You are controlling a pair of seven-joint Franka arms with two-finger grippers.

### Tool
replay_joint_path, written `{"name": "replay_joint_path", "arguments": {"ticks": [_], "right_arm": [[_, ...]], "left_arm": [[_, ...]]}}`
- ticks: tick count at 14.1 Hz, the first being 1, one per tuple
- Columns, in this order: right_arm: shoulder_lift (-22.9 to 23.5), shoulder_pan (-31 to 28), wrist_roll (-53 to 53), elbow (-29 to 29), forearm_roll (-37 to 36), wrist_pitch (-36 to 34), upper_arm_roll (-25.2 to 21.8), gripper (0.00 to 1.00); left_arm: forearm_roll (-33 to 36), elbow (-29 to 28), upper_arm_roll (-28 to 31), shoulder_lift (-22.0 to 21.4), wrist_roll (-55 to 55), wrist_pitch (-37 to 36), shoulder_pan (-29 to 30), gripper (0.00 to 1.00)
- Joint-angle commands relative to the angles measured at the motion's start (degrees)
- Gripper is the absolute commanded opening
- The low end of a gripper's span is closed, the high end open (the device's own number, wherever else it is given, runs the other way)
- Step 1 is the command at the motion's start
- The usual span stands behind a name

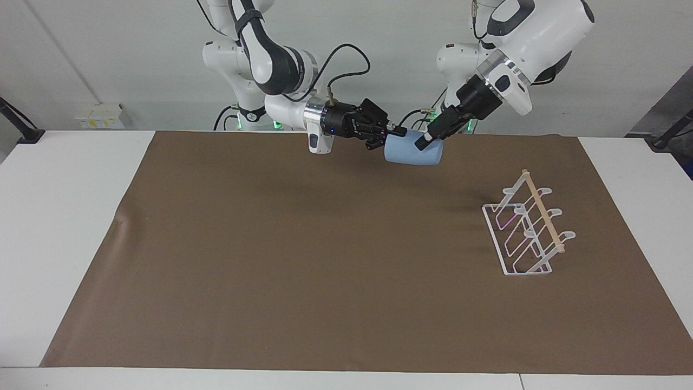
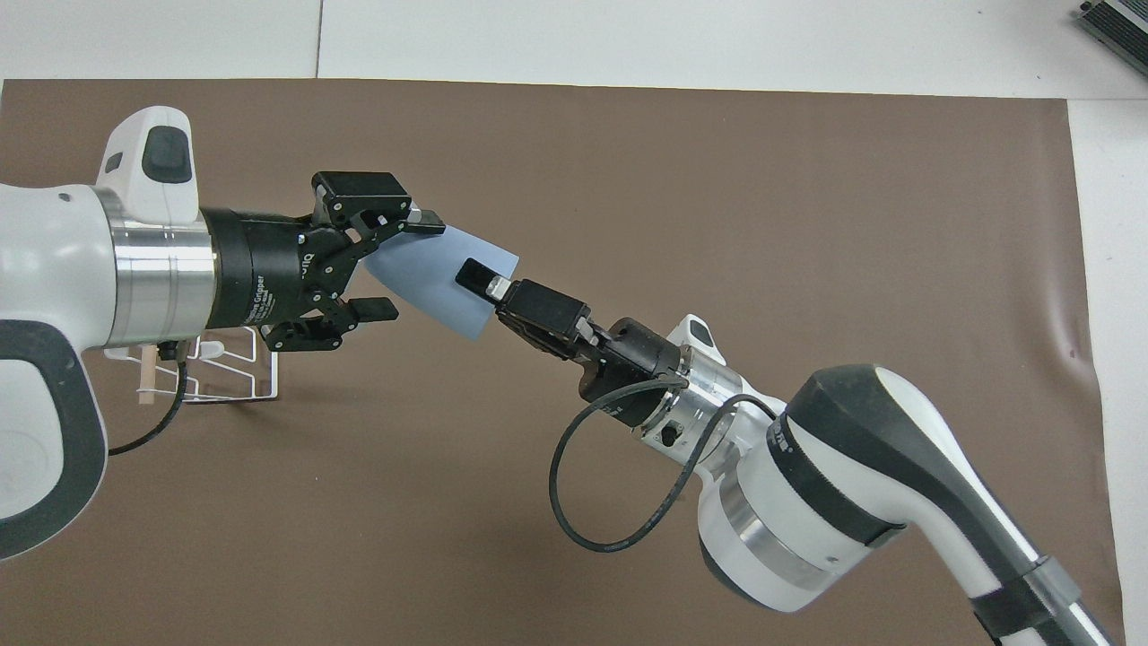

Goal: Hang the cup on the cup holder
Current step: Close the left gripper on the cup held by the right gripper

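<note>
Right now the cup [image 1: 412,153] hangs on its side in the air over the middle of the mat, pinched at the rim by the right gripper [image 1: 397,131]. It looks like a handover: the left gripper [image 2: 395,265] straddles the base, fingers spread, and must close before the right lets go. The cup holder [image 1: 528,227] stands well apart.

Bright, even room light, soft faint shadows on the mat [image 1: 325,271], perhaps slight edge softness.
</note>
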Motion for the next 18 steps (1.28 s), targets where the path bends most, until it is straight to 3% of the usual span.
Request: {"name": "replay_joint_path", "arguments": {"ticks": [1,7,8,9,10,11,15,16,17,18], "right_arm": [[-0.5,-0.9,-1.2,-0.2,-0.2,1.0,1.0,0.00],[-0.5,-0.9,-1.2,-0.2,-0.2,1.0,1.0,0.00],[-0.5,-0.9,-1.2,-0.2,-0.2,1.0,1.0,0.00],[-0.5,-0.9,-1.2,-0.2,-0.2,1.0,1.0,0.00],[-0.5,-0.9,-1.2,-0.2,-0.2,1.0,1.0,0.00],[-0.5,-0.9,-1.2,-0.1,-0.2,0.9,1.0,0.00],[-0.5,-0.9,-1.1,-0.2,-0.2,1.0,1.0,0.00],[-0.5,-0.9,-0.9,-0.2,-0.2,1.1,1.0,0.04],[-0.5,-0.9,-0.8,-0.2,-0.4,1.2,1.0,0.65],[-0.5,-0.9,-1.2,-0.2,-0.4,2.5,1.0,1.00]], "left_arm": [[1.6,-0.8,0.7,0.1,1.4,1.7,-0.8,1.00],[2.5,-0.3,0.6,1.5,2.0,4.7,-2.8,0.97],[2.5,-0.3,0.6,1.5,2.0,4.6,-2.8,0.81],[2.4,-0.3,0.6,1.5,2.0,4.4,-2.8,0.54],[2.2,-0.3,0.6,1.5,2.0,4.2,-2.8,0.18],[2.3,-0.2,0.6,1.5,2.0,4.0,-2.8,0.00],[2.3,0.1,0.6,1.8,2.0,4.0,-2.8,0.00],[2.3,0.7,0.6,1.9,1.9,3.9,-2.8,0.00],[2.3,0.8,0.6,1.9,1.9,3.8,-2.7,0.00],[2.3,0.8,0.6,1.9,1.9,3.8,-2.6,0.00]]}}
